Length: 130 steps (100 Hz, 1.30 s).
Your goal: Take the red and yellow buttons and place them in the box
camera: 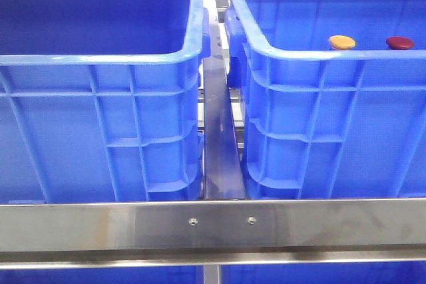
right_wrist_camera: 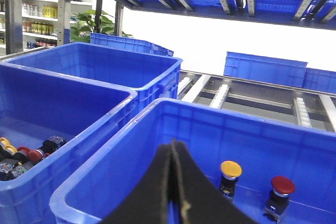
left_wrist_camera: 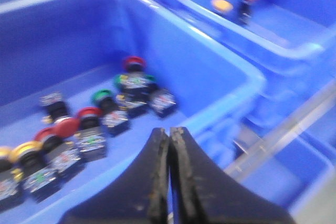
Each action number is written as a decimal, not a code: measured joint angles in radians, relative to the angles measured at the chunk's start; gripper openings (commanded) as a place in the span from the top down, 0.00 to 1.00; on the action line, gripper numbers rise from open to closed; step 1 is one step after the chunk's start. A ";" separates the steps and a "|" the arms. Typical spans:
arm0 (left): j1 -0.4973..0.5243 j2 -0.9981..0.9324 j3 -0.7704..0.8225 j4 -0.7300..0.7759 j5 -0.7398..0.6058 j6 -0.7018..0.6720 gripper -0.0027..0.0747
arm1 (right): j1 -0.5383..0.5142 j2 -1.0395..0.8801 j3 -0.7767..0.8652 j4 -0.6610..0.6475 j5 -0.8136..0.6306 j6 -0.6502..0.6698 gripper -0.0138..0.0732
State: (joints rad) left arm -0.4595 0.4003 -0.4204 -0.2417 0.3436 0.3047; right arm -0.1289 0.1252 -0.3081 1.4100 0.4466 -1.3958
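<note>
A yellow button (camera: 342, 42) and a red button (camera: 400, 43) stand upright side by side inside the right blue box (camera: 293, 54). The right wrist view shows them on black bases, yellow button (right_wrist_camera: 231, 169) and red button (right_wrist_camera: 282, 184). My right gripper (right_wrist_camera: 172, 142) hangs shut and empty above that box's rim (right_wrist_camera: 94, 165). My left gripper (left_wrist_camera: 169, 129) is shut and empty over the left crate (left_wrist_camera: 220, 61). That crate holds several more buttons (left_wrist_camera: 89, 124) with red, yellow and green caps. Neither gripper shows in the front view.
The left crate (camera: 100, 58) and the box stand close together with a narrow metal gap (camera: 218, 131) between them. A steel rail (camera: 213, 224) runs along the front. More blue crates (right_wrist_camera: 265, 69) and a roller conveyor (right_wrist_camera: 252, 95) lie behind.
</note>
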 measured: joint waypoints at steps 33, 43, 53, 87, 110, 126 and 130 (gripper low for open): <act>0.239 -0.192 0.196 0.242 -0.119 -0.287 0.99 | 0.000 0.000 0.000 0.000 0.002 0.000 0.91; 0.330 -0.263 0.261 0.247 -0.130 -0.291 0.99 | 0.000 0.000 0.000 0.000 0.002 0.000 0.91; 0.407 -0.329 0.334 0.249 -0.161 -0.293 0.99 | 0.000 0.000 0.000 0.000 0.002 0.000 0.91; 0.503 -0.407 0.422 0.249 -0.254 -0.293 0.99 | 0.000 0.000 0.000 0.000 0.004 0.000 0.91; 0.503 -0.407 0.422 0.249 -0.259 -0.293 0.99 | 0.000 0.000 0.000 0.000 0.004 0.000 0.91; 0.503 -0.407 0.422 0.249 -0.259 -0.293 0.99 | 0.000 0.000 0.000 0.000 0.004 0.000 0.91; 0.503 -0.407 0.422 0.249 -0.259 -0.293 0.99 | 0.000 0.000 0.000 0.000 0.004 0.000 0.91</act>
State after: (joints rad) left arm 0.0432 -0.0062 0.0015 0.0076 0.0849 0.0118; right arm -0.1289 0.1252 -0.3081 1.4100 0.4502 -1.3958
